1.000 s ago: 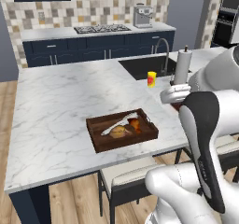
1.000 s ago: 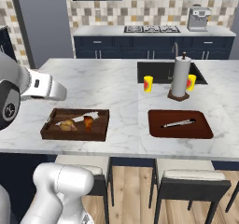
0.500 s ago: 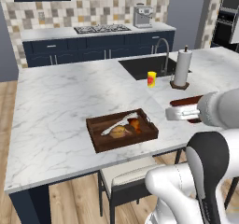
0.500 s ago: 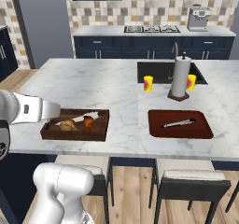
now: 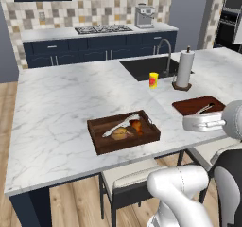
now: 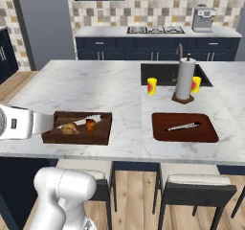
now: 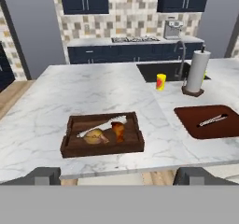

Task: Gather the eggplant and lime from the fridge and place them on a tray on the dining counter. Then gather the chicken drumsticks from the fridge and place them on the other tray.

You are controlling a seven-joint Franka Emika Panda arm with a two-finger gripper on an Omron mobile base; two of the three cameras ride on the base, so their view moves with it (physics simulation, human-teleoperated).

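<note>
dark wooden walled tray [image 7: 74, 146]: sits near the front edge of the white marble dining counter [image 7: 70, 90]; inside lie a pale golden-brown chicken drumstick [image 7: 94, 136], a darker orange-brown drumstick [image 7: 118, 131] and a long pale strip i cannot identify.
flat reddish-brown tray [image 7: 205, 125]: lies well apart to one side of the walled tray, holding only a slim silver utensil [image 7: 213, 120]; no eggplant or lime visible on it.
two-finger gripper [image 7: 116, 176]: jaws spread wide, nothing between them, backed off from the counter edge and facing the walled tray.
progress judgement: drumsticks look delivered; the vegetable tray looks unserved, so fridge trips probably remain.
risk, arm swing: the white arm [image 5: 208, 122] hangs off to one side of the flat tray; a careless turn could knock the utensil or shove the tray.
risk, base move: the cushioned stools [image 6: 191, 186] sit close to the robot body; driving off could clip them.
risk, sorting: vegetables dropped in the walled tray would mix the two loads.
white paper towel roll [image 6: 184, 80]: upright, tall, easy to topple if the arm reaches across.
</note>
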